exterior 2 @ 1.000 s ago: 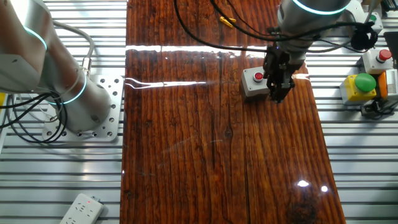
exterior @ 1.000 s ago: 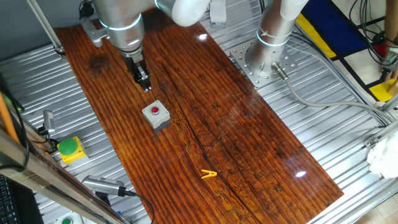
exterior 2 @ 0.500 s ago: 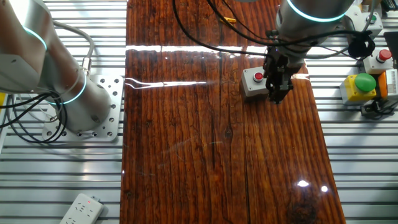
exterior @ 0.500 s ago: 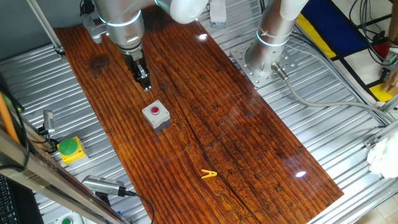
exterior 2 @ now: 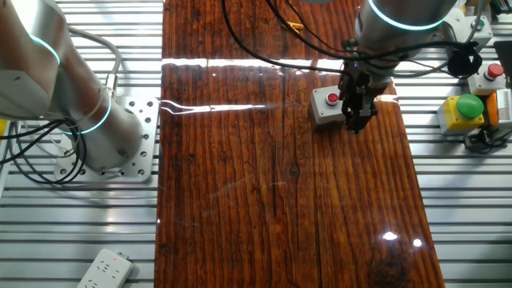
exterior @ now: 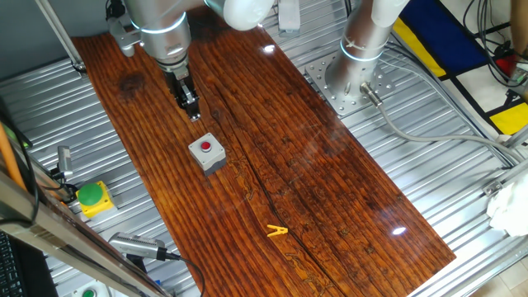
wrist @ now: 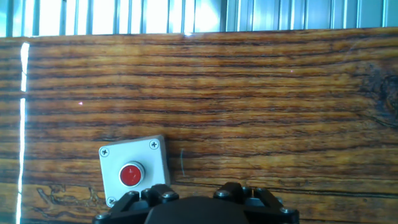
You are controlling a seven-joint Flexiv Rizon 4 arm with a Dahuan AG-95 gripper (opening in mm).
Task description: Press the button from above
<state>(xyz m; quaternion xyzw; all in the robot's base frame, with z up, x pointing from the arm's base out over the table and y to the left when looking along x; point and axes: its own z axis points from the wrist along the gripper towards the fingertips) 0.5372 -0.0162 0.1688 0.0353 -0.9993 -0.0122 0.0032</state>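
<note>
Fingertips [exterior: 194, 111] dark and slim, pointing straight down above the glossy, dark-grained wooden tabletop [exterior: 313, 181]; parted, not pressed together. Two-finger black gripper [exterior 2: 357, 120] hanging vertically from the silver arm's wrist [exterior: 165, 37], off to one side of the small round red push-button [exterior: 206, 148] rather than over it. Button set in a small grey square plastic box [exterior 2: 324, 108] with a screw at each corner, resting flat on the wood near the board's middle. Seen from the hand camera, the gripper's black base [wrist: 196, 208] and two parted fingers at the bottom edge, with the box [wrist: 134, 169] just ahead and to its left. Visible only from the two fixed cameras: a green domed button on a yellow box [exterior 2: 462, 110] on the ribbed metal bench [exterior 2: 456, 200].
</note>
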